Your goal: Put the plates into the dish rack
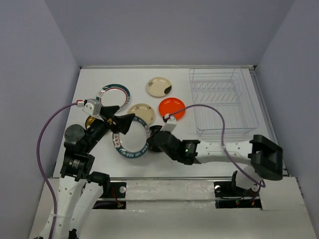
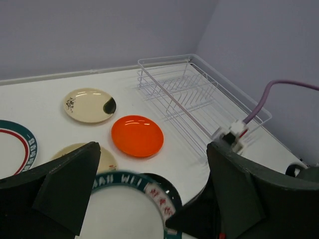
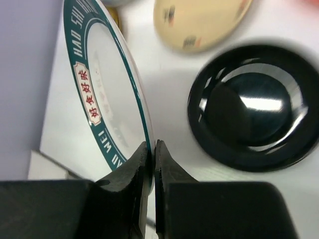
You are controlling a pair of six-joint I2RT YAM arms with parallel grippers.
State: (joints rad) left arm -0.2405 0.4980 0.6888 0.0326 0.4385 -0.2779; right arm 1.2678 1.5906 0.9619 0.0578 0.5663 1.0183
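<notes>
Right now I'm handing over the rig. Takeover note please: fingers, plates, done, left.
Left gripper: fingers open, holding nothing, above the near-left plates.
Right gripper: fingers shut on the rim of the near teal-rimmed plate, which is held off the table, face up and slightly tilted.
Dish rack: far right, no plates in it.
On the table: black plate beside the gripped one, orange-red plate, two cream plates, second teal-rimmed plate. A gold-toned plate is mostly hidden under the left arm.
Done: nothing racked.
Left: carry the gripped plate to a slot, then load the rest.
</notes>
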